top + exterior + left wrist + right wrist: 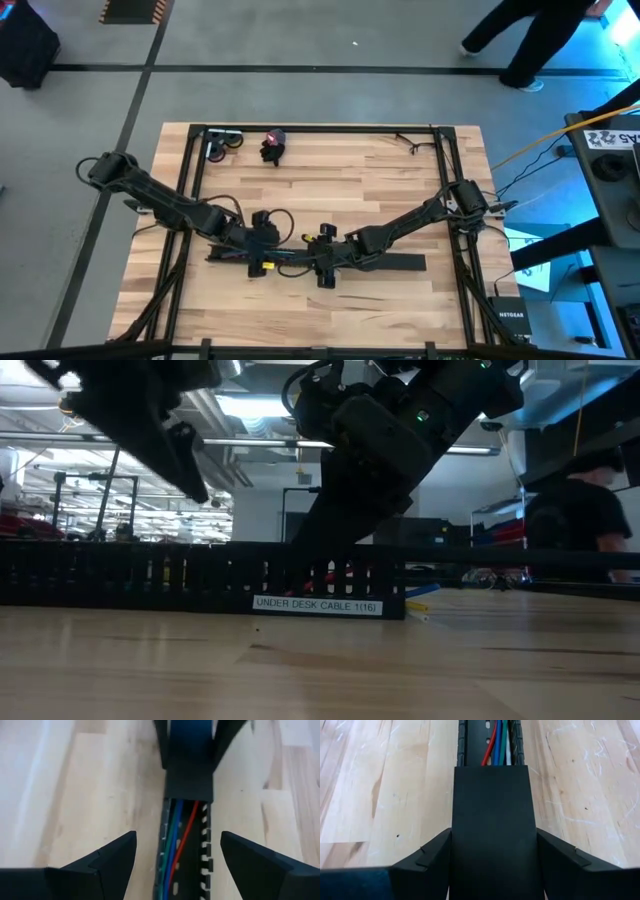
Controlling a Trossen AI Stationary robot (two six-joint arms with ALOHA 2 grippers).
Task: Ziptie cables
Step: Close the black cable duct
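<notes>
So the counter point(330, 190) is pale butcher-block wood with a black frame around its edges. Lying across the near middle is a long black slotted channel point(150, 578), with a white label point(317, 605) reading "UNDER DESK CABLE 1(16)". A flat black cover point(493, 820) sits over part of the channel. At the far edge there's a small dark object point(273, 146) and a roundish grey thing point(222, 143) beside it. A yellow cable point(535, 146) runs off to the right, and a person in dark clothes point(535, 35) walks on the grey floor beyond.
</notes>
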